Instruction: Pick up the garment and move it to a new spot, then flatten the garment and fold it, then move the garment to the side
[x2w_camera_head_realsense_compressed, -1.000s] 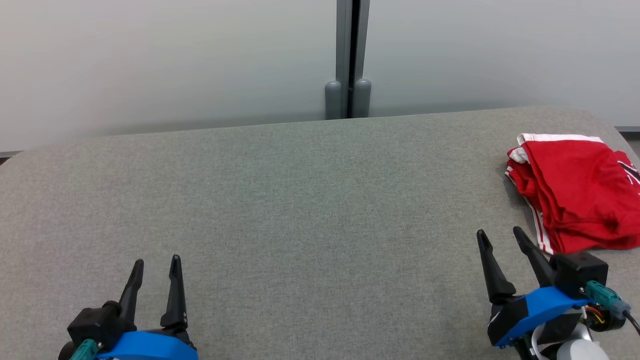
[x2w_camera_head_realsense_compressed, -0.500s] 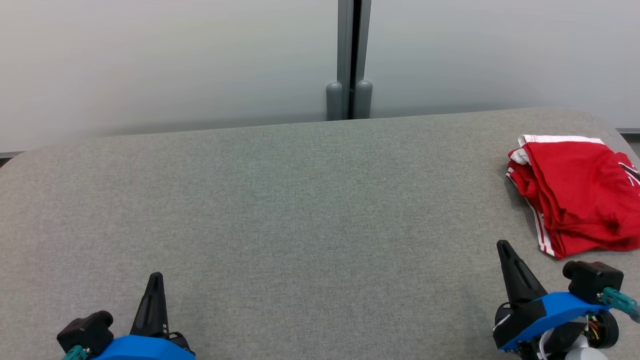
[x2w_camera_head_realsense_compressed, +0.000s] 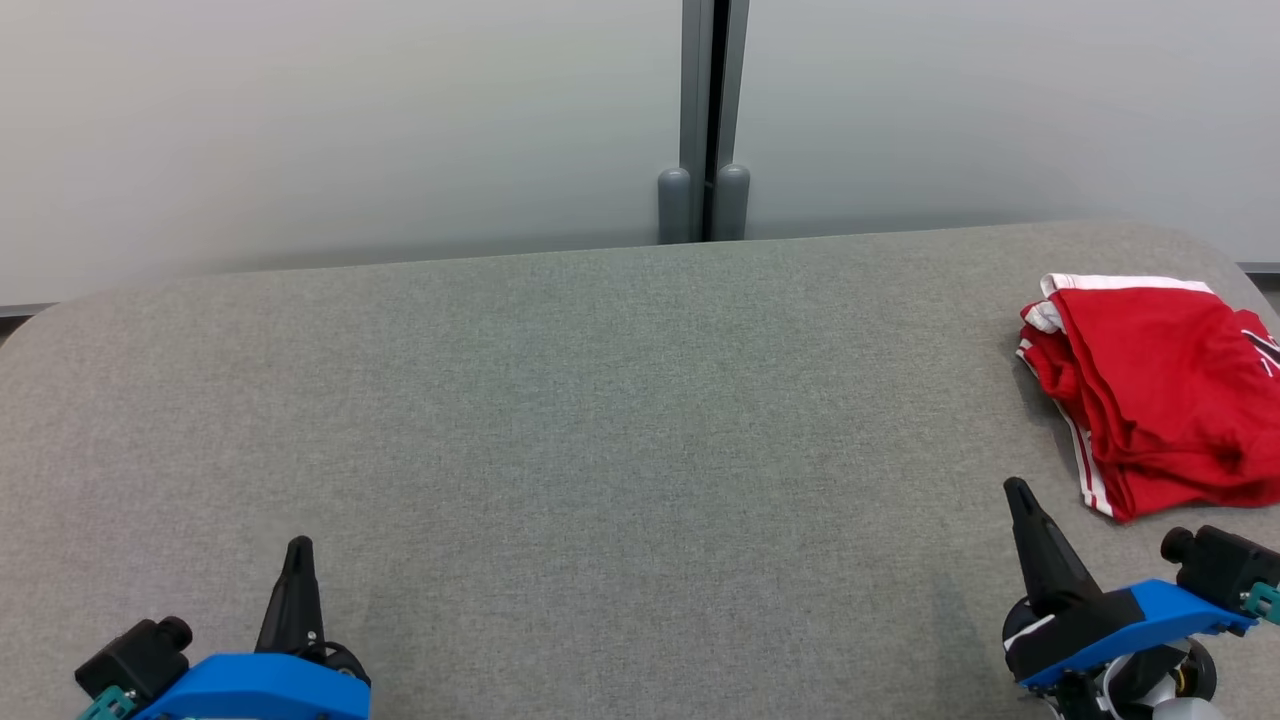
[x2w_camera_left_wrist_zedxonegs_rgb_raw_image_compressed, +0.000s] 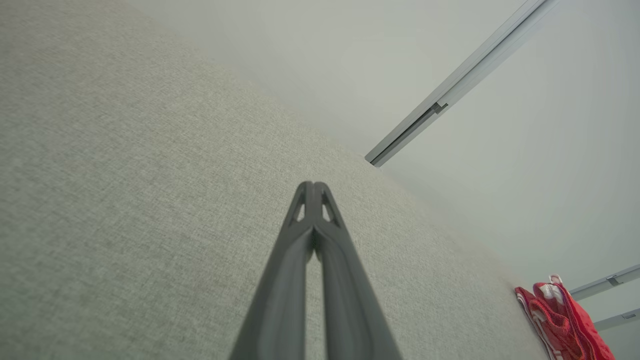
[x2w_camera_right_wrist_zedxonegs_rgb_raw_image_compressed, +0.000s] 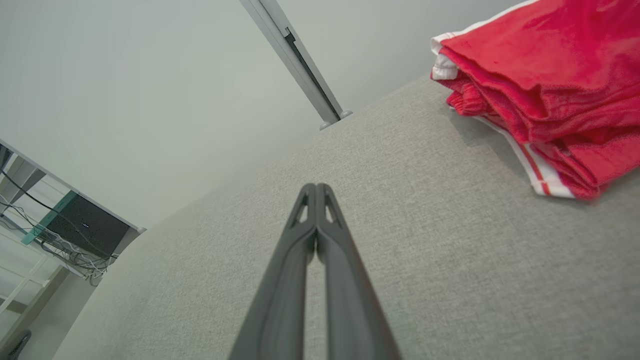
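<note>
A red garment (x2w_camera_head_realsense_compressed: 1160, 390) with white trim lies folded in a bundle at the right end of the grey table (x2w_camera_head_realsense_compressed: 600, 420); it also appears as the garment (x2w_camera_right_wrist_zedxonegs_rgb_raw_image_compressed: 545, 90) in the right wrist view and small as the garment (x2w_camera_left_wrist_zedxonegs_rgb_raw_image_compressed: 565, 320) in the left wrist view. My right gripper (x2w_camera_head_realsense_compressed: 1020, 495) hovers near the table's front right, just short of the bundle, shut with nothing between its fingers (x2w_camera_right_wrist_zedxonegs_rgb_raw_image_compressed: 316, 192). At the front left my left gripper (x2w_camera_head_realsense_compressed: 298, 548) is shut too, empty, its fingers (x2w_camera_left_wrist_zedxonegs_rgb_raw_image_compressed: 314, 187) pressed together over bare fabric.
A pale partition wall with a grey vertical post (x2w_camera_head_realsense_compressed: 705, 120) stands behind the table. The table's rounded far right corner (x2w_camera_head_realsense_compressed: 1190, 240) lies just beyond the bundle. A shelf with a dark box and cables (x2w_camera_right_wrist_zedxonegs_rgb_raw_image_compressed: 75, 227) stands off to the side in the right wrist view.
Both grippers have gone from open to shut, holding nothing. Both have stayed roughly in place. The garment has stayed put.
</note>
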